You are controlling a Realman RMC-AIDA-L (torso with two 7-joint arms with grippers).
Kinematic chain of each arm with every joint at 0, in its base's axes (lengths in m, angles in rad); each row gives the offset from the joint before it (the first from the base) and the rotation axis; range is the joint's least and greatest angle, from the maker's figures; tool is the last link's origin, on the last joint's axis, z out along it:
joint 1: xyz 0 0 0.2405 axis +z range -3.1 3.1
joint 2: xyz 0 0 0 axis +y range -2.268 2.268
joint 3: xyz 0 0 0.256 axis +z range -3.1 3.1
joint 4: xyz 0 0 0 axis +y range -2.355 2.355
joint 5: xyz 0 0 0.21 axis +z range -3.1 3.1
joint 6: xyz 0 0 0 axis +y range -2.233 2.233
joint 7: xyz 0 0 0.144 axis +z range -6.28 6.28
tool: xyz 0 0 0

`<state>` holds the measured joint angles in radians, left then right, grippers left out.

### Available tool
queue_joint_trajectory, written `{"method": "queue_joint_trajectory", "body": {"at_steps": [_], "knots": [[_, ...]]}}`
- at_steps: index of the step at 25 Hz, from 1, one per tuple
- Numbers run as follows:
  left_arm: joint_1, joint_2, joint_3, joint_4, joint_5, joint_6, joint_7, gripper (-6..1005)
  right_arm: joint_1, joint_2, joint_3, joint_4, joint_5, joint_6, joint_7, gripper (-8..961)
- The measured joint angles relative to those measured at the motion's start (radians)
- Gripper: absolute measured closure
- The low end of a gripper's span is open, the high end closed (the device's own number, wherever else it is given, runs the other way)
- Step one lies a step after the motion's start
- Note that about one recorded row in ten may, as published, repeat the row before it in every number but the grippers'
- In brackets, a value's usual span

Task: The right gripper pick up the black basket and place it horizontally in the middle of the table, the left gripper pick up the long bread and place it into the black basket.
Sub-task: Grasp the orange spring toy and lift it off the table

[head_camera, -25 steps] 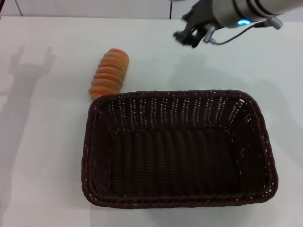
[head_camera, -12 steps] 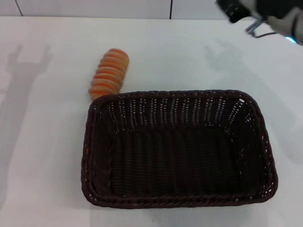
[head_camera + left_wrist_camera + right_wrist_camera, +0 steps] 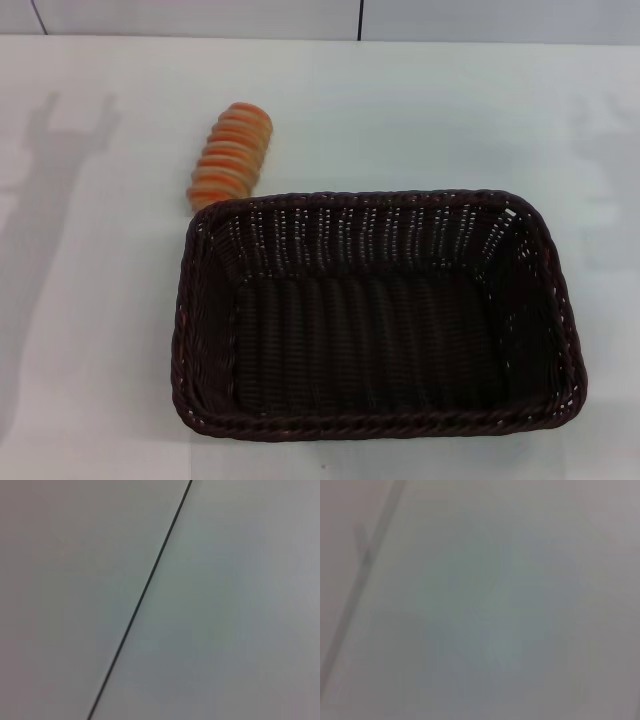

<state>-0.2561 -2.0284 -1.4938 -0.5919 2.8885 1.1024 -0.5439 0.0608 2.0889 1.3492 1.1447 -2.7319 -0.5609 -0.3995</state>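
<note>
**Basket placed, bread outside**

The long bread (image 3: 231,155) lies on the table (image 3: 90,330), just beyond the far left corner of the black basket (image 3: 375,315), apparently touching its rim. Basket sits centred, long side crosswise, empty. Neither gripper is in view; the left is open, the right part open.

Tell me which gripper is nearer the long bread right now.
Cannot tell: neither the left gripper nor the right gripper shows in any view. The long bread lies on the table by the black basket's far left corner.

black basket (image 3: 378,315): upright, long side crosswise | long bread (image 3: 231,155): beside its far-left corner
</note>
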Motion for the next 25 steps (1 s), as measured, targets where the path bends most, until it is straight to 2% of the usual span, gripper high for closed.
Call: {"method": "queue_joint_trajectory", "body": {"at_steps": [2,3,4,8,11,12,13,14,15,16,17,18,21,22,24,25], "knots": [[0.009,0.002,0.011,-0.023,0.000,-0.004,-0.012,161,0.020,-0.001,-0.013,-0.127,0.085,-0.151,-0.002,567],[0.009,0.002,0.011,-0.023,0.000,-0.004,-0.012,162,0.047,-0.002,-0.025,-0.249,0.146,-0.283,-0.003,567],[0.022,0.005,0.021,-0.057,0.000,-0.022,-0.019,162,0.047,-0.002,-0.025,-0.249,0.146,-0.283,-0.003,568],[0.050,0.009,0.030,-0.147,0.000,-0.110,-0.015,162,0.123,-0.003,-0.039,-0.466,0.263,-0.478,0.001,568],[0.071,0.013,0.033,-0.257,0.000,-0.259,-0.005,163,0.173,-0.006,-0.040,-0.581,0.331,-0.536,0.011,568],[0.071,0.013,0.033,-0.257,0.000,-0.259,-0.005,163,0.189,-0.007,-0.039,-0.613,0.340,-0.542,0.019,568],[0.080,0.021,0.034,-0.355,0.000,-0.415,0.019,163,0.215,-0.009,-0.034,-0.661,0.347,-0.549,0.033,568],[0.082,0.022,0.034,-0.388,0.000,-0.472,0.029,163,0.215,-0.009,-0.034,-0.661,0.347,-0.549,0.033,568],[0.082,0.022,0.034,-0.388,0.000,-0.472,0.029,163,0.230,-0.009,-0.032,-0.683,0.347,-0.550,0.036,569],[0.085,0.025,0.034,-0.441,0.000,-0.560,0.044,163,0.242,-0.010,-0.030,-0.701,0.348,-0.551,0.038,569],[0.088,0.026,0.032,-0.505,0.000,-0.674,0.065,163,0.255,-0.010,-0.029,-0.719,0.348,-0.551,0.038,569],[0.089,0.027,0.027,-0.610,0.000,-0.864,0.105,164,0.270,-0.010,-0.028,-0.739,0.348,-0.552,0.039,569],[0.085,0.021,0.020,-0.715,0.000,-1.055,0.152,164,0.298,-0.012,-0.027,-0.782,0.349,-0.553,0.040,569],[0.085,0.021,0.020,-0.715,0.000,-1.055,0.152,164,0.304,-0.013,-0.027,-0.791,0.349,-0.553,0.039,569],[0.073,-0.004,-0.004,-0.862,-0.001,-1.295,0.209,164,0.309,-0.015,-0.027,-0.798,0.347,-0.554,0.037,569],[0.069,-0.010,-0.011,-0.887,-0.001,-1.349,0.222,165,0.309,-0.015,-0.027,-0.798,0.346,-0.555,0.035,569]]}}
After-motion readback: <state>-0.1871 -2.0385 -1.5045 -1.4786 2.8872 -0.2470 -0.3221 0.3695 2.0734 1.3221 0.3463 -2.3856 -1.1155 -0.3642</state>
